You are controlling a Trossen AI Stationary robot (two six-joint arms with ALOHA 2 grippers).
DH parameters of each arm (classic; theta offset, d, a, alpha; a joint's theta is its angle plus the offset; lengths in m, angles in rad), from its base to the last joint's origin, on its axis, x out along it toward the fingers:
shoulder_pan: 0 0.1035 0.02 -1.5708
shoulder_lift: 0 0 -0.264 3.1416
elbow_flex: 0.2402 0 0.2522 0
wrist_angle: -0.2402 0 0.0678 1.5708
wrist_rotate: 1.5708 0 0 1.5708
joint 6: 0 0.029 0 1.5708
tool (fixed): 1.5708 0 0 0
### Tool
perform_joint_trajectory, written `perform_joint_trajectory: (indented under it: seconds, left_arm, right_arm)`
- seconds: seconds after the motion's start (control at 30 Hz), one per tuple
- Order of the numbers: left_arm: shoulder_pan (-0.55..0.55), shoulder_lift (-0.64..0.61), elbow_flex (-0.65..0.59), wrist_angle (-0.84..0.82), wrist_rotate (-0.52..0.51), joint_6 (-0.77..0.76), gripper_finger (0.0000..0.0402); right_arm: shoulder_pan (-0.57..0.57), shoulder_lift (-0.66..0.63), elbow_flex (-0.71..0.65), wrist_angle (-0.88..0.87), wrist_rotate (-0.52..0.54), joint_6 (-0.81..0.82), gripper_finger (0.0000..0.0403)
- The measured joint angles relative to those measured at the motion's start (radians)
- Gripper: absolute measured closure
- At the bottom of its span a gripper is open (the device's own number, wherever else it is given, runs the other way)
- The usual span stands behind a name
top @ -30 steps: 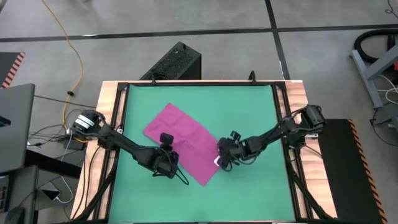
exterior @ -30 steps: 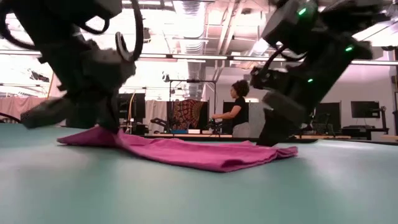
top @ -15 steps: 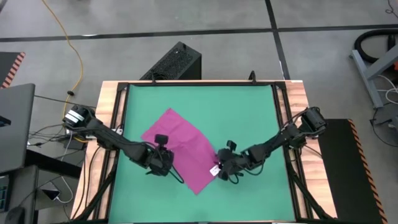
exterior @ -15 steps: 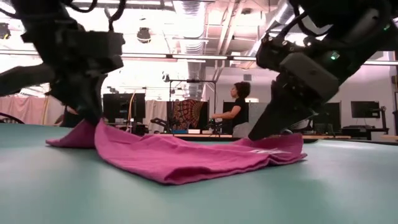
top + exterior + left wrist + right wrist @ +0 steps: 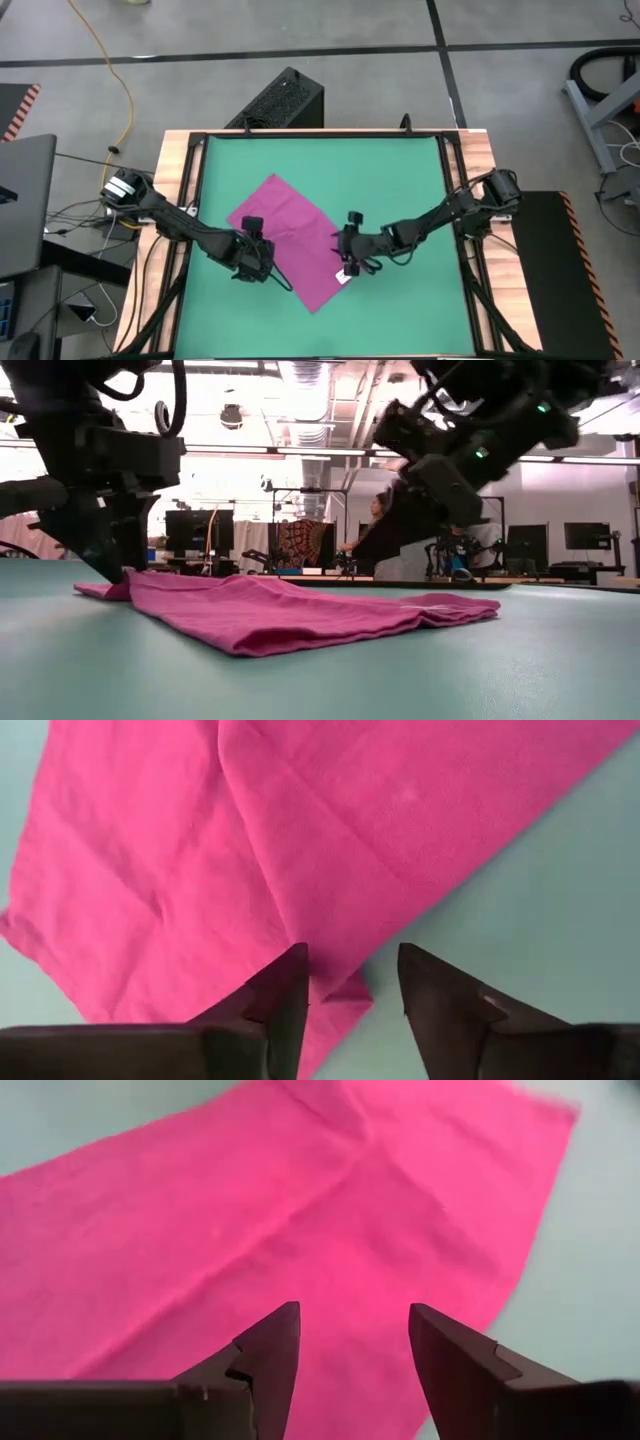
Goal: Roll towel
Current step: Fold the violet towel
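I have the towel (image 5: 293,238) lying flat on the green mat (image 5: 400,180), spread as a long slanted strip left of the mat's middle, one end toward the far left and the other toward the near edge. From the low view it lies in soft folds, a thicker doubled edge facing the camera (image 5: 290,615), and its small white tag (image 5: 343,276) shows at the near right edge.

My left gripper (image 5: 252,262) sits over the towel's left edge, low to the mat. Through the left wrist view I see its two dark fingers (image 5: 285,995) spread apart with nothing between them, the towel's hem and a small turned-up fold just beyond the tips.

My right gripper (image 5: 347,245) is over the towel's right edge, just above the tag. In the right wrist view its fingers (image 5: 270,1350) stand parted too, empty, with the magenta cloth filling the space ahead of them. In the low view it hangs clear above the cloth (image 5: 440,470).

Beyond the table a person (image 5: 385,540) stands among desks and monitors in the room
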Motion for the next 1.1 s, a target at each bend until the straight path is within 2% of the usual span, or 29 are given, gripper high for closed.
perform_joint_trajectory:
  seconds: [0.07,0.27,0.37,0.5,0.6,0.73,0.83,1.03,1.1]
  left_arm:
    - [-0.010,0.000,0.000,-0.011,-0.001,-0.008,0.0245]
    - [-0.056,0.000,0.000,-0.026,-0.040,-0.056,0.0243]
    - [-0.089,0.000,0.000,0.018,-0.104,-0.127,0.0243]
    - [-0.144,0.000,0.000,0.143,-0.234,-0.207,0.0244]
    - [-0.168,0.000,0.001,0.075,-0.314,-0.315,0.0251]
    - [-0.149,0.000,0.000,-0.195,-0.343,-0.615,0.0273]
    - [-0.125,0.000,0.000,-0.321,-0.343,-0.765,0.0298]
    - [-0.050,-0.001,0.000,-0.332,-0.256,-0.718,0.0382]
    - [-0.025,0.000,-0.001,-0.318,-0.229,-0.690,0.0395]
  right_arm:
    - [-0.034,0.000,0.016,0.030,-0.025,-0.116,0.0189]
    - [-0.173,-0.001,0.057,0.036,-0.231,-0.404,0.0188]
    - [-0.242,-0.001,0.069,0.034,-0.309,-0.435,0.0189]
    - [-0.305,-0.001,0.073,0.035,-0.343,-0.437,0.0194]
    - [-0.326,-0.001,0.073,0.033,-0.355,-0.457,0.0199]
    - [-0.330,-0.001,0.073,0.028,-0.371,-0.431,0.0204]
    - [-0.312,-0.001,0.073,0.010,-0.371,-0.428,0.0206]
    - [-0.270,-0.001,0.073,0.014,-0.370,-0.428,0.0207]
    - [-0.259,-0.001,0.073,0.015,-0.370,-0.428,0.0207]
